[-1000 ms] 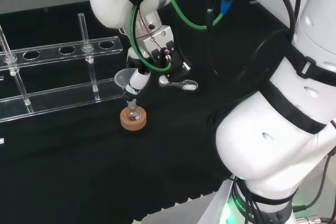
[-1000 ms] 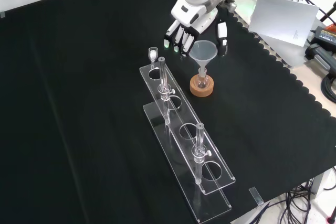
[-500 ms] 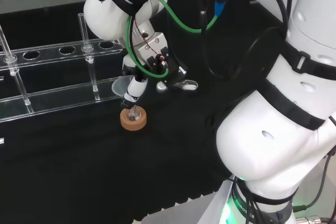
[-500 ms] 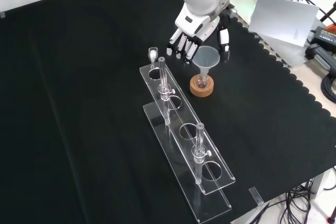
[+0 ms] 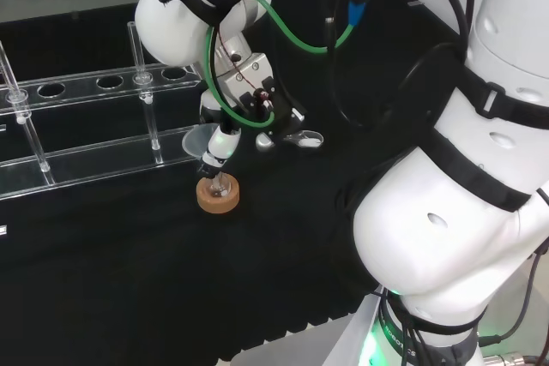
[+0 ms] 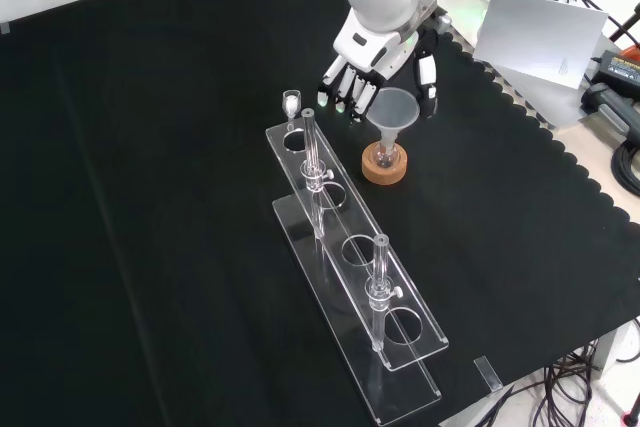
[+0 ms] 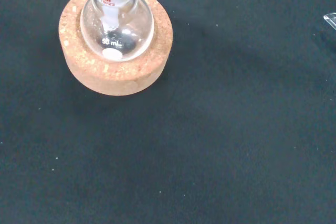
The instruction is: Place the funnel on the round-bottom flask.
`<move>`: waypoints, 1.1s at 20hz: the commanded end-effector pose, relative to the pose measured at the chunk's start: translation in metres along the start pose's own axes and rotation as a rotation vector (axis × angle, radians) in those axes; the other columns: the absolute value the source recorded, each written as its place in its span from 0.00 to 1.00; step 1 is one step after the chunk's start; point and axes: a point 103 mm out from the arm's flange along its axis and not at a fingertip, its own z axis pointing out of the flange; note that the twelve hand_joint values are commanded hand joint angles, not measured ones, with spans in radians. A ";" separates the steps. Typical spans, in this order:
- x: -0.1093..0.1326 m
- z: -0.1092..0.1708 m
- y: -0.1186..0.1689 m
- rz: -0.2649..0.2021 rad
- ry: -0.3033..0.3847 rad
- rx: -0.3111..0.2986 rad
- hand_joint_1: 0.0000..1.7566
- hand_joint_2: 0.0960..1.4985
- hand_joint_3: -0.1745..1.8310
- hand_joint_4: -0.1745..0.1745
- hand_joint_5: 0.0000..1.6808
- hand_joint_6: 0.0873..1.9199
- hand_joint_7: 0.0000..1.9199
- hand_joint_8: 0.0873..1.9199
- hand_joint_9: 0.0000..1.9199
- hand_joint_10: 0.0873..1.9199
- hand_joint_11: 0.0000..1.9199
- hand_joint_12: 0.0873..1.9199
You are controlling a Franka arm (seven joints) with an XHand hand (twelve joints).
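A small round-bottom flask (image 5: pixel 216 184) (image 6: pixel 386 155) (image 7: pixel 118 30) stands upright in a cork ring (image 5: pixel 220 202) (image 6: pixel 385 174) (image 7: pixel 115 80) near the middle of the black cloth. A clear funnel (image 5: pixel 196 137) (image 6: pixel 392 107) stands over it, its stem down inside the flask's neck. The hand (image 5: pixel 221 139) (image 6: pixel 375 47) hangs over the flask from above. Its thumb lies against one side of the funnel's cone, and its fingers (image 6: pixel 340 95) point down on the other side. The contact behind the cone is hidden.
A long clear test-tube rack (image 5: pixel 86 160) (image 6: pixel 350 257) with two upright tubes (image 6: pixel 312 147) (image 6: pixel 378 282) stands just beside the flask. A small clear glass vessel lies close by. A white sheet (image 6: pixel 540 37) lies past the cloth's scalloped edge.
The hand came down with the funnel, and its stem sank into the flask's neck. Over the last half second hardly anything has moved.
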 end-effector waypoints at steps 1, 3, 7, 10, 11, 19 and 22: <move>-0.004 -0.008 -0.008 -0.007 0.010 -0.012 0.34 0.45 0.11 0.51 0.27 0.03 0.41 0.08 0.26 0.19 0.00 0.37; -0.004 -0.009 -0.010 -0.009 0.009 -0.017 0.30 0.44 0.10 0.50 0.23 0.00 0.35 0.07 0.22 0.23 0.00 0.34; -0.003 -0.008 -0.012 -0.013 0.002 -0.018 0.28 0.44 0.10 0.49 0.18 0.00 0.31 0.07 0.18 0.27 0.00 0.33; -0.003 -0.009 -0.014 -0.018 -0.004 -0.021 0.28 0.44 0.09 0.49 0.17 0.00 0.29 0.08 0.16 0.29 0.00 0.31; -0.003 -0.010 -0.015 -0.020 -0.003 -0.022 0.28 0.44 0.09 0.49 0.16 0.00 0.29 0.08 0.16 0.29 0.00 0.31; -0.012 -0.043 -0.039 -0.040 0.044 -0.026 0.18 0.37 0.08 0.52 0.00 0.00 0.03 0.03 0.00 0.05 0.00 0.04; -0.014 -0.054 -0.047 -0.036 0.061 -0.042 0.17 0.35 0.08 0.55 0.00 0.00 0.00 0.00 0.00 0.00 0.00 0.00</move>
